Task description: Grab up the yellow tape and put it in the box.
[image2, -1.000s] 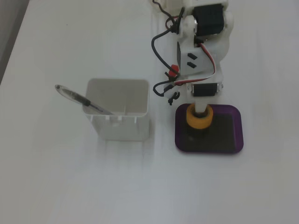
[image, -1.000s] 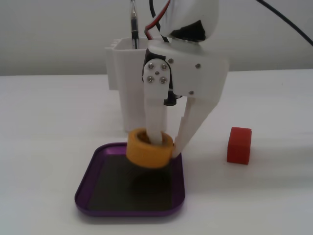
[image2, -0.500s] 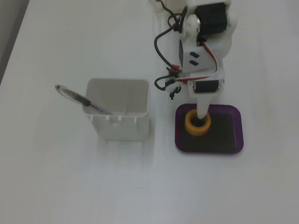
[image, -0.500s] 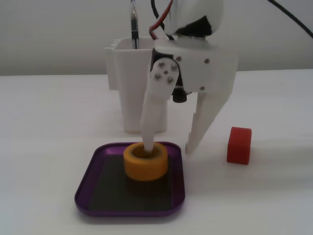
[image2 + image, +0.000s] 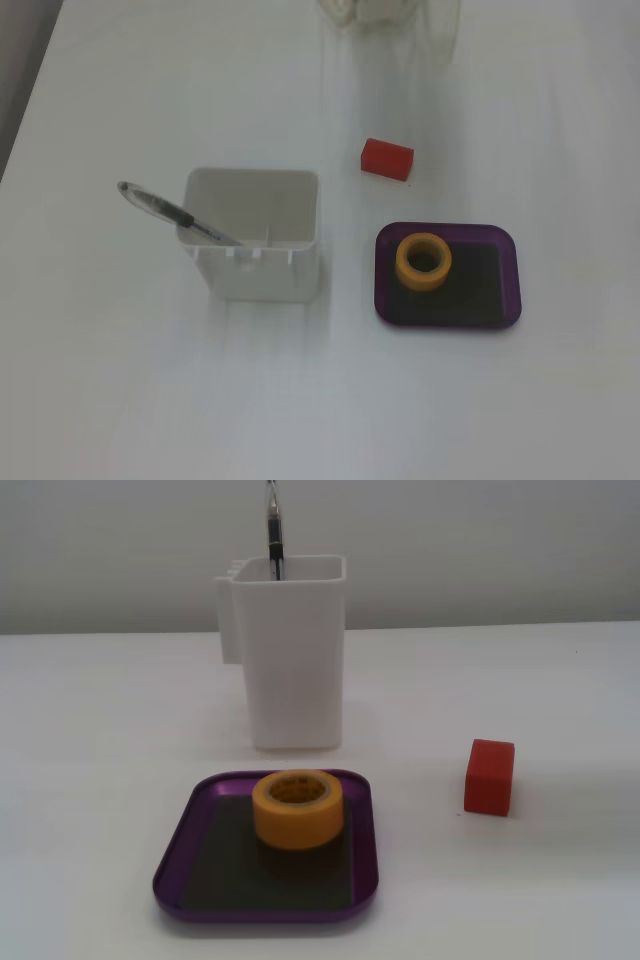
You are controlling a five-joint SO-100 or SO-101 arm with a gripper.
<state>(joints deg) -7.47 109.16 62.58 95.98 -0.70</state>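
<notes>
Both fixed views: yellow tape (image 5: 297, 808) (image 5: 423, 261) inside box (image 5: 190, 830) (image 5: 508, 270).

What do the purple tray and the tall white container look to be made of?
The box: likely metal, judging by its glossy purple rim with a metallic sheen; its dark floor is matte, possibly a liner. The white container: probably plastic, given its smooth, slightly translucent walls with soft moulded edges. Neither is certain.

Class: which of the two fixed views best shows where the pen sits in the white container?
The fixed view from above: the pen leans out of the container. The other fixed view shows only its upright top.
</notes>
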